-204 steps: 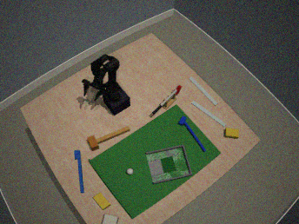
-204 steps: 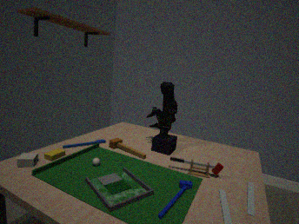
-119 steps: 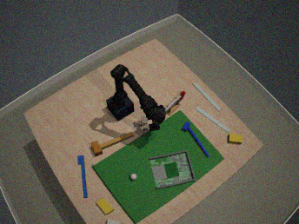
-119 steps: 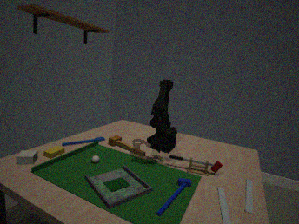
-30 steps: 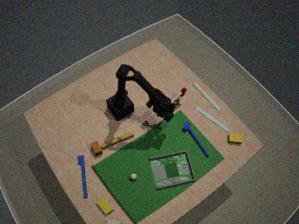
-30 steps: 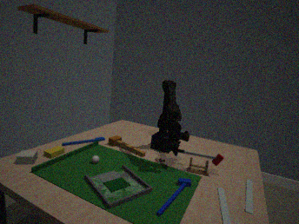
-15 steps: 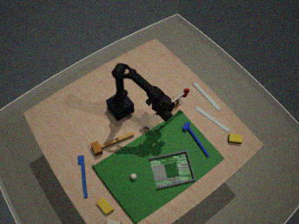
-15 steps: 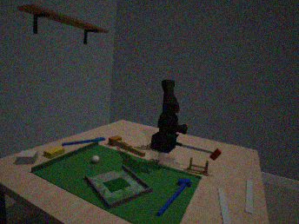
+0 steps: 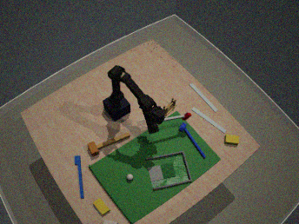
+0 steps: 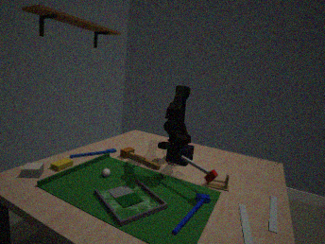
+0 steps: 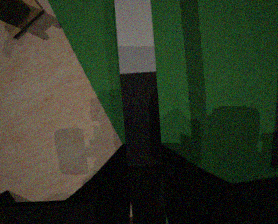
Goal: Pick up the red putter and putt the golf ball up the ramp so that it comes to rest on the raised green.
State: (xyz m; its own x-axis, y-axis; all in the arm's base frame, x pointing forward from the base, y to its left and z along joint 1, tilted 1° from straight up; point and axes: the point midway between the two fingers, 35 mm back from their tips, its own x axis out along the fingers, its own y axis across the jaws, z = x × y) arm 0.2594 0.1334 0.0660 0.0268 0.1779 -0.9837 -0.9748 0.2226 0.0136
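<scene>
The red putter has a red head (image 9: 188,115) (image 10: 211,175), a pale shaft (image 9: 175,118) (image 10: 196,165) (image 11: 135,25) and a dark grip. My gripper (image 9: 154,125) (image 11: 140,149) is shut on the dark grip and holds the putter above the table, its head pointing away from the arm. The white golf ball (image 9: 129,177) (image 10: 106,172) lies on the green mat (image 9: 114,188) (image 10: 71,190). A grey ramp (image 9: 156,174) (image 10: 121,191) and a darker green square (image 9: 169,170) (image 10: 130,200) lie inside a grey-walled frame (image 9: 189,171) (image 10: 142,217). The fingertips are hard to make out in the top and exterior views.
A wooden stand (image 9: 170,108) (image 10: 218,187) is near the putter head. A blue club (image 9: 195,142) (image 10: 190,215) lies on the mat; an orange mallet (image 9: 93,148) (image 10: 128,152) and another blue club (image 9: 80,180) (image 10: 92,153) lie beside it. Yellow blocks (image 9: 232,139) and white strips (image 9: 203,97) are outside the mat.
</scene>
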